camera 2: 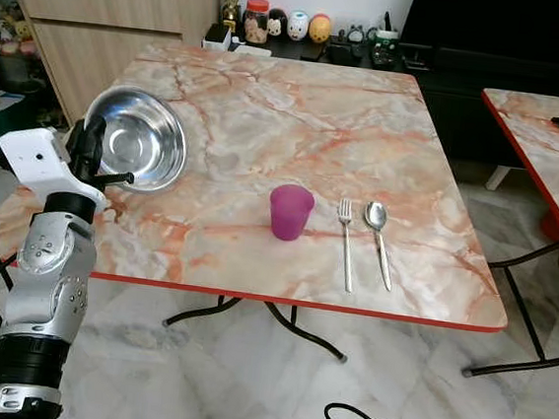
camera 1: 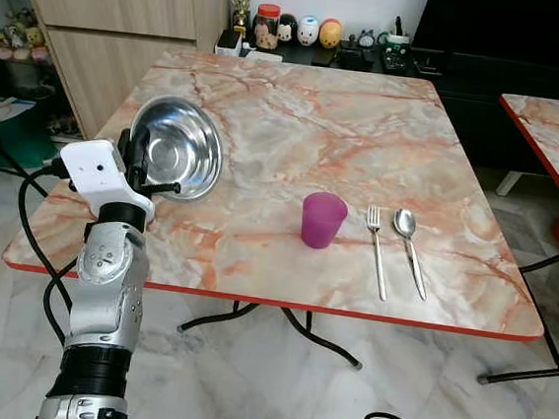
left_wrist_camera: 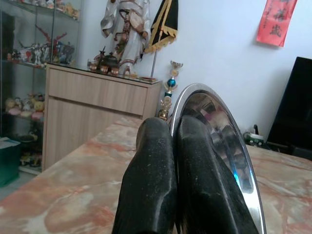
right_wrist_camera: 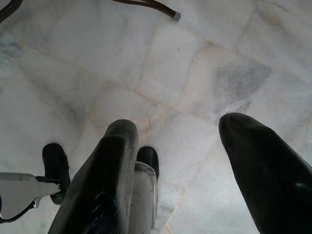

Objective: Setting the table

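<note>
The left gripper (camera 1: 138, 161) has its jaws pinched tight on the rim of one shiny steel bowl (camera 1: 179, 146), round and shallow, held tilted over the near left part of the tabletop (camera 1: 298, 122). The tabletop is square, glossy marble in pink and grey veins, trimmed with a thin red edge. Right of the bowl, well apart, stands one purple cup (camera 1: 322, 220), matte and tapered. Just right of the cup lie one fork (camera 1: 377, 249) and one spoon (camera 1: 410, 247), both slim polished metal, side by side and near the front edge. The far half of the tabletop is bare. The right gripper (right_wrist_camera: 187, 161) hangs over the pale marble floor (right_wrist_camera: 204, 73), jaws spread wide, holding nothing.
</note>
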### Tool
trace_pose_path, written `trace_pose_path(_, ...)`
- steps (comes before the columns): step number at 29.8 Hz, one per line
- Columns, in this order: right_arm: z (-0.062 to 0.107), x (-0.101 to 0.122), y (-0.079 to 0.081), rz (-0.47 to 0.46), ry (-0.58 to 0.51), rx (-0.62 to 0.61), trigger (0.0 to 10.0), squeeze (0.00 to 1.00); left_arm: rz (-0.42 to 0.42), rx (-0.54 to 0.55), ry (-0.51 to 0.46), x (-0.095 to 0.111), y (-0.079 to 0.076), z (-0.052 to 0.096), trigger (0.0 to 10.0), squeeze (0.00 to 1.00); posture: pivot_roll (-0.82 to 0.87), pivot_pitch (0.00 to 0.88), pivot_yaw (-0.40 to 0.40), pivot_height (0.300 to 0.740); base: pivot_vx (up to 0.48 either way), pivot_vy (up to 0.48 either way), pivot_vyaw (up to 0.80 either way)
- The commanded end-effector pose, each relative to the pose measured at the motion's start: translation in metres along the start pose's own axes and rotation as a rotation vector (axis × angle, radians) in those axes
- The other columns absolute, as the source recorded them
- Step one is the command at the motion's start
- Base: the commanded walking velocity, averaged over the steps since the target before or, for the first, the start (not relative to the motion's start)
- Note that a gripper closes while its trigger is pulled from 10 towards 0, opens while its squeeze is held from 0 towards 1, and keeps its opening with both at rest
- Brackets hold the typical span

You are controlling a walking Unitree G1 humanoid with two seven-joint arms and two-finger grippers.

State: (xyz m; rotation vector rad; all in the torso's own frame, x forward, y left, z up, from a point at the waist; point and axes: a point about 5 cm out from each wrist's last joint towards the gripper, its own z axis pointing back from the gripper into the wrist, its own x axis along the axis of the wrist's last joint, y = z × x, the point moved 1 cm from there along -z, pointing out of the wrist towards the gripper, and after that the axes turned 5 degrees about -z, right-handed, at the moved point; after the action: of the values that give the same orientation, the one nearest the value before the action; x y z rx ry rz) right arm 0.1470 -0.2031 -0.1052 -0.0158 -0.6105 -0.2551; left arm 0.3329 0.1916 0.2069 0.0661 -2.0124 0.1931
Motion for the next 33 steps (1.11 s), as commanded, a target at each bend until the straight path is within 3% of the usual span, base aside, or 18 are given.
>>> trace_pose_path(1,0.0004,-0.0009,-0.0014,-0.006,0.000,-0.005,10.0,0.00,-0.009,-0.008,-0.042,0.0078,-0.0044,-0.0007,10.0,0.00,0.05,0.000,-0.038,0.740,0.000,0.000,0.00)
trace_pose_path(8,0.0004,-0.0006,-0.0020,-0.007,-0.001,-0.007,10.0,0.00,-0.026,-0.013,-0.052,0.0103,-0.0058,-0.0016,10.0,0.00,0.04,0.000,-0.039,0.740,0.000,-0.045,0.00)
trace_pose_path(33,-0.0001,0.0011,-0.0021,-0.005,-0.002,-0.011,10.0,0.00,-0.021,-0.049,-0.040,0.0091,-0.0094,-0.0047,10.0,0.00,0.04,0.000,-0.043,0.740,0.000,-0.450,0.00)
